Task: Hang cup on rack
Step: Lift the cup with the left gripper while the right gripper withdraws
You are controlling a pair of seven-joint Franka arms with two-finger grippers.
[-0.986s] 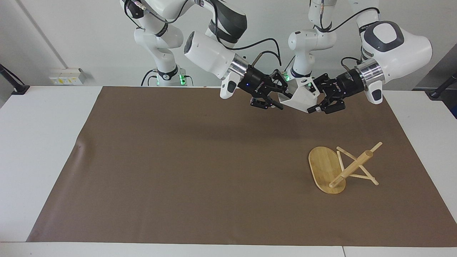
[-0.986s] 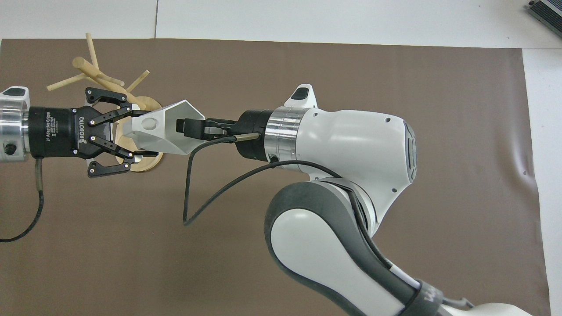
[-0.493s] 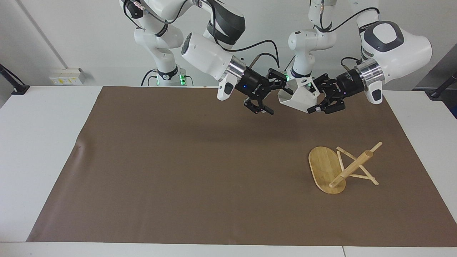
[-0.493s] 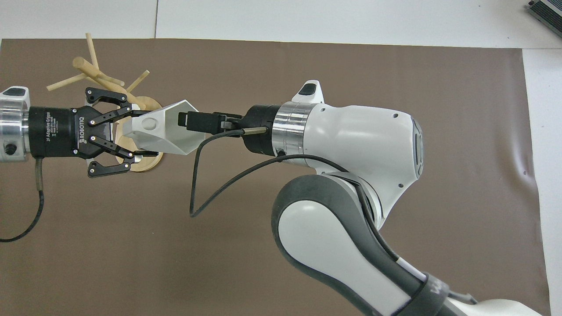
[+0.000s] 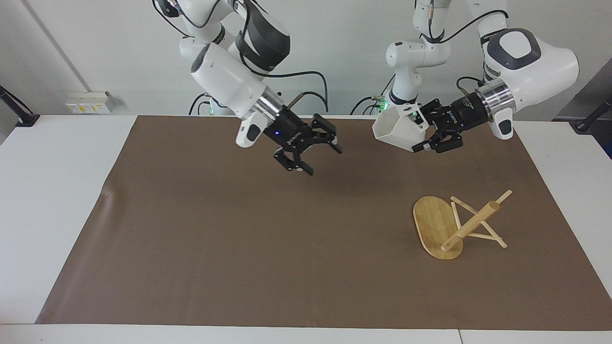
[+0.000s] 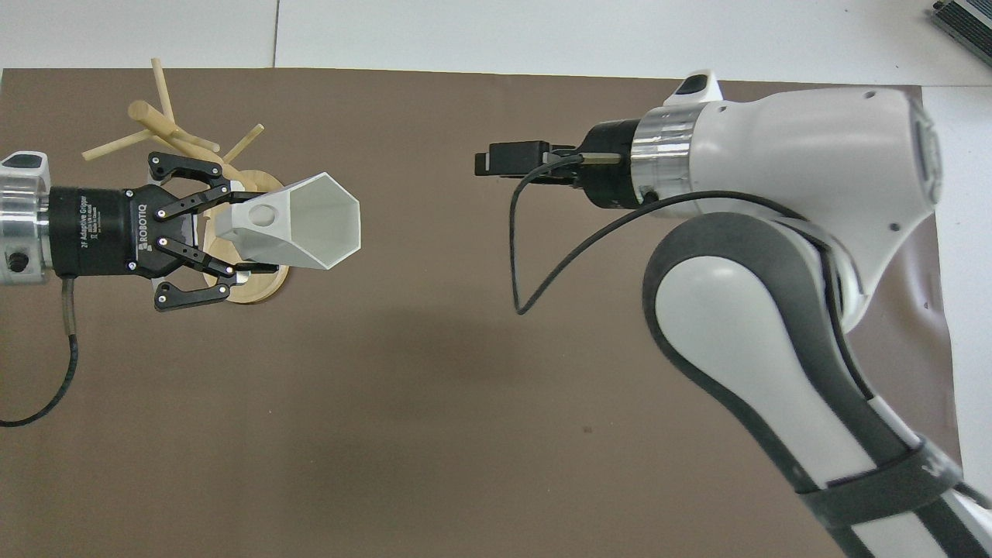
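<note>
The left gripper (image 5: 420, 138), clamped on the base of the white faceted cup (image 5: 396, 130), holds it in the air, the bamboo rack (image 5: 454, 224) seemingly toppled below, so hanging could fail, while the right gripper (image 5: 313, 152) waits wide open, empty.

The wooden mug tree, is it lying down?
No. The mug tree stands upright on the brown mat: its oval base lies flat and its post rises straight up, pegs clear of the mat. A cup can hang on it.
</note>
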